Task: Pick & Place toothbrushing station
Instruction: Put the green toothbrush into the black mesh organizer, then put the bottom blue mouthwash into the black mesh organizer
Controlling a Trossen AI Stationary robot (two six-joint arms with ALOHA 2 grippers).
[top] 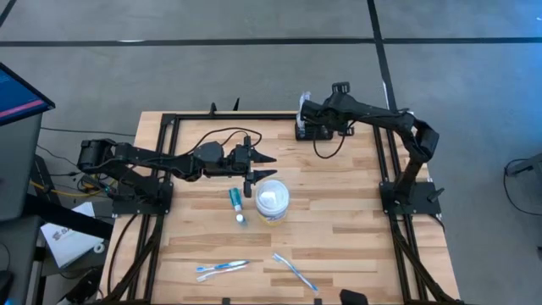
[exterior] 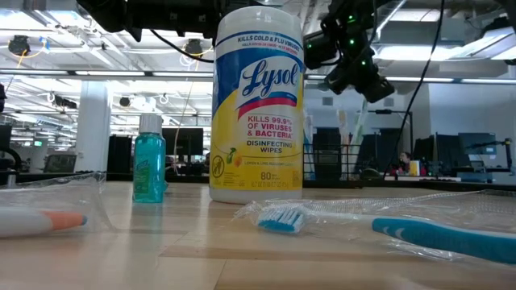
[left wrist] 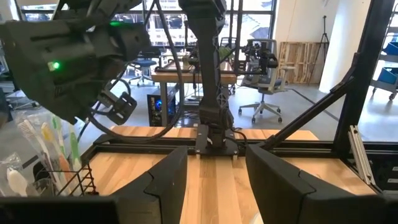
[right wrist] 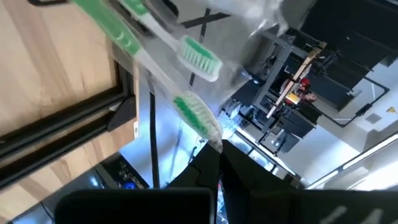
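High view overhead; low view table-level, both share Lysol tub [top: 273, 202]

Both arms are showing matte black, boxy links. Black cables are looping off the left arm [top: 169, 159] and the right arm [top: 373, 114] behind the jaws. Green LEDs are glowing on the right arm's wrist housing. The left gripper [left wrist: 214, 180] is showing two broad, angular black fingers [left wrist: 165, 183].

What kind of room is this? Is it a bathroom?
Probably not a bathroom: it looks like a robot lab in a big office or workshop. Two robot arms are bolted to a wooden table, office chairs and desks stand behind it, and wooden pallets lean against the far wall.
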